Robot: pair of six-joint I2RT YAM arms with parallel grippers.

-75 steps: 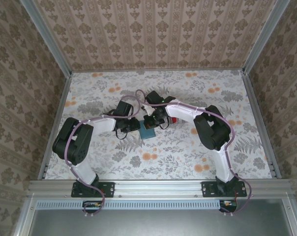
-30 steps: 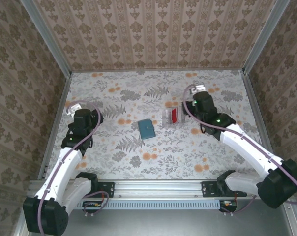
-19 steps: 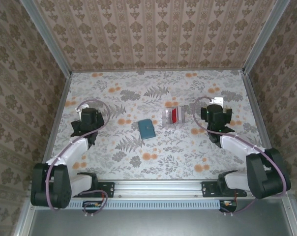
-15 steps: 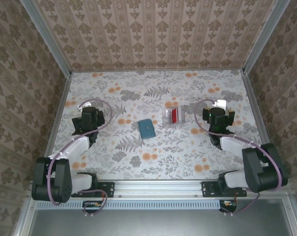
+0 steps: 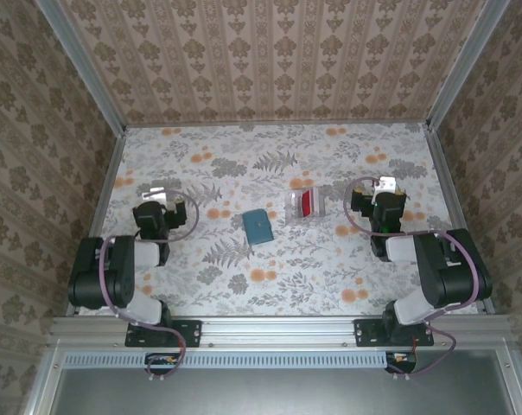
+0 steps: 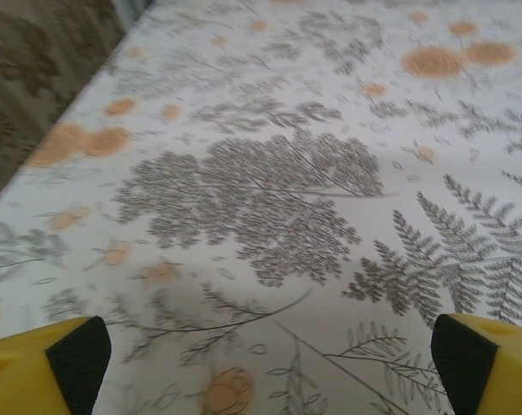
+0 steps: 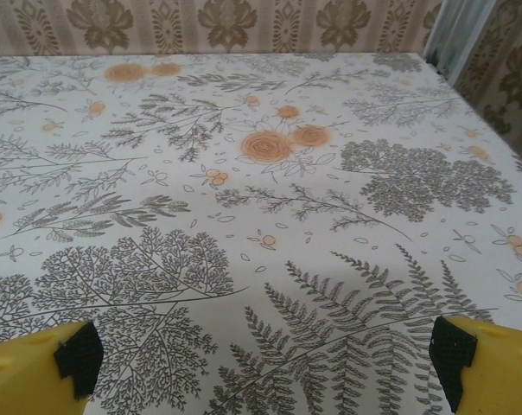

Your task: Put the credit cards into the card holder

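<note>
Top external view: card holder (image 5: 259,227) lies flat, well to the right of my left claw (image 5: 160,197) and well to the left of my right claw (image 5: 384,185). Clear tray (image 5: 302,205) with red contents sits between holder and right claw, apart from both. Both claws spread wide, pinching nothing. Wrist views: bare floral tabletop (image 6: 270,199) between my fingers.
</note>
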